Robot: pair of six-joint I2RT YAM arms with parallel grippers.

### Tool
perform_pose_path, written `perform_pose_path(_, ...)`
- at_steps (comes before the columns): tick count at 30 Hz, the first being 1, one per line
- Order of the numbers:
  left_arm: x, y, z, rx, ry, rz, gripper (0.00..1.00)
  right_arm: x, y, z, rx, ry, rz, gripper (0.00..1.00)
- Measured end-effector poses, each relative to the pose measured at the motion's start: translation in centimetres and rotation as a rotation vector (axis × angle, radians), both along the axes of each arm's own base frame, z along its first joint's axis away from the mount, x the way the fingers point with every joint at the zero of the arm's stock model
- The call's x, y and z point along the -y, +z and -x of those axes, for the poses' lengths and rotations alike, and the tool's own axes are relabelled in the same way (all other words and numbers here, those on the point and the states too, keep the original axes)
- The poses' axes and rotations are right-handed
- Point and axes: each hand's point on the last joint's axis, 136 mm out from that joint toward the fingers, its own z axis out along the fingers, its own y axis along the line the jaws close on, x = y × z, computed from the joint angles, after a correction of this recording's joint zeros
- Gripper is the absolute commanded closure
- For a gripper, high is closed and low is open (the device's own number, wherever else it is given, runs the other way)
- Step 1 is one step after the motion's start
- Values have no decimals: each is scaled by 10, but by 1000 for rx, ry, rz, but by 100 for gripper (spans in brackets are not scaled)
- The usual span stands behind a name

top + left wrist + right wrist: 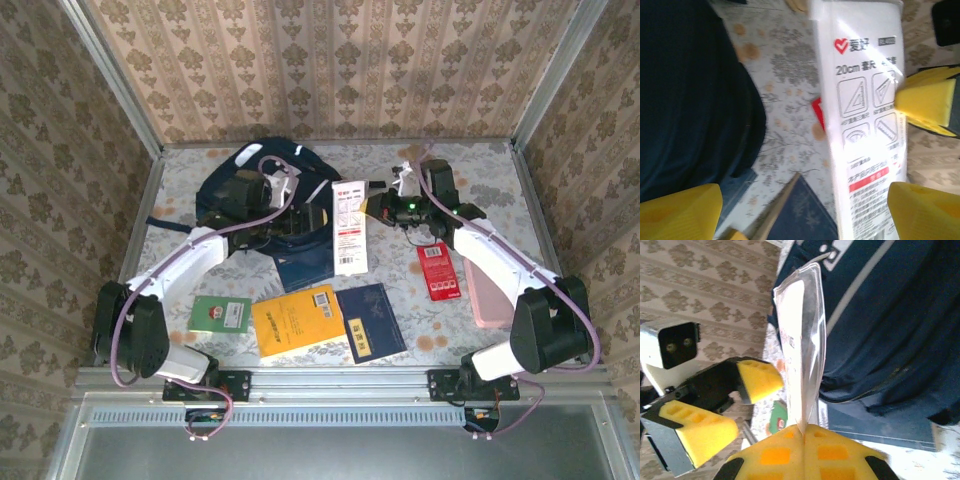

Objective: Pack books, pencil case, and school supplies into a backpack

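Right up close, the right gripper (804, 434) had its two yellow pads squeezed together on one edge of the narrow white packet (801, 335). That was one packet, firmly clamped, seen edge-on and rising away from the pads. Just beside it hung the left gripper (732, 407), and its two pads (757, 380) stood wide apart, gripping nothing. From the left wrist, the packet's printed face showed just ahead of those spread pads, closer to one of them.

Over to the worktop (480, 180): one backpack (295, 158), dark navy with thin white stripes, sat at the far edge, left of the middle. The packet was held just off its right side.

Books, and the count was four, every one lying out on the worktop. Three made a row along the near edge. The green-and-white book (220, 313) lay toward the near-left corner, with the orange-yellow book (293, 322) beside it. The navy book (371, 321) sat at the middle, touching the orange-yellow one. The second navy book (305, 265) lay further in, up against the backpack's near side.

Supplies came to three. One was the packet in the right gripper. The red pack (438, 270) lay flat on the right half, beside the right arm. The pink thing (487, 295) lay nearer the right edge, alongside that arm and partly covered by it.
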Motion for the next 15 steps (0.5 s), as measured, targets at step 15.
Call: perform_pose_path(15, 20, 18, 0, -34, -76, 201, 25, -32, 32, 13, 4, 85, -182, 100)
